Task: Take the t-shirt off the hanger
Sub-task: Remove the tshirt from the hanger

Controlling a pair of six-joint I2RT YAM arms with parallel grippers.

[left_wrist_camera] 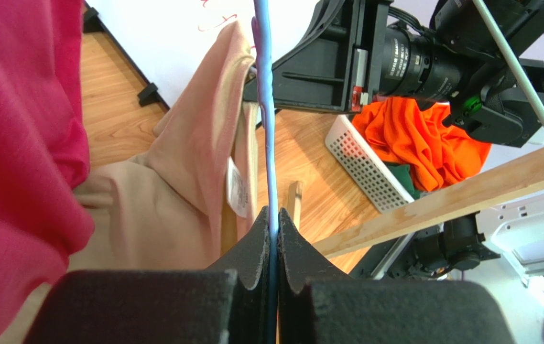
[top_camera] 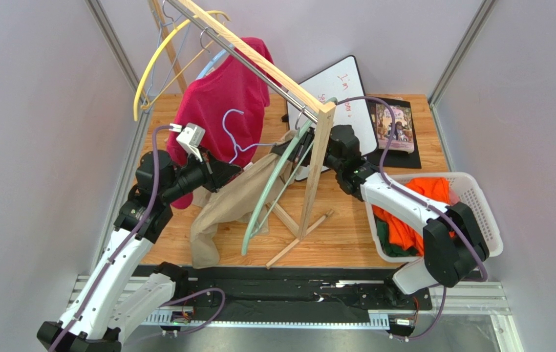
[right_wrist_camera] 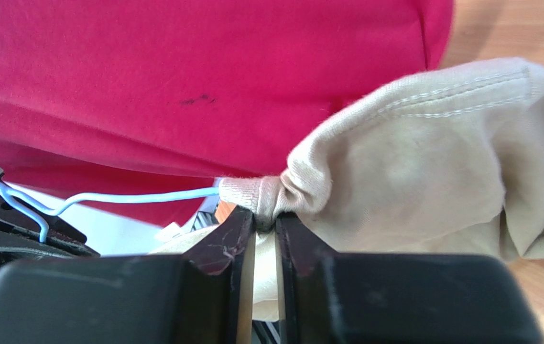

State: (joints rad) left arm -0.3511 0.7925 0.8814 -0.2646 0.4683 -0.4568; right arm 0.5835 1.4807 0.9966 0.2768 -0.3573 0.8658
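A: L side, nearest first. What's seen?

B: The left gripper point(left_wrist_camera: 273, 233) is seen pinched shut on the thin light-blue wire hanger point(left_wrist_camera: 266, 129). The wire is caught betw. the pads w/ no gap.

A: R side?

B: The right gripper point(right_wrist_camera: 264, 222) is clamped on a bunched, ribbed edge of the beige cotton t-shirt point(right_wrist_camera: 411, 165). The blue wire is seen running into that same fold.

A: Where's the tee found?

B: It is draped on the wire hanger betw. the two grippers, in front of the rack. Most of it is hung low over the light wooden table top point(top_camera: 347, 235). Contact w/ the table can't be told.

A: What's in the way?

B: The magenta-red t-shirt point(top_camera: 222, 95) is hung on the rail just behind the beige tee and is overlapped by the blue wire. A mint-green plastic hanger point(top_camera: 265, 196) is hooked at the rail's near end and slung down beside the beige cloth. The pale wooden clothes rack point(top_camera: 316, 176) is stood right beside the right gripper.

A: Further off?

B: A white slotted plastic basket point(top_camera: 479, 213) w/ orange and green cloth is set at the R. A yellow plastic hanger point(top_camera: 145, 73) is hung at the rail's far end. A white dry-erase board point(top_camera: 343, 84) and a dark-covered book point(top_camera: 393, 123) are placed at the back.
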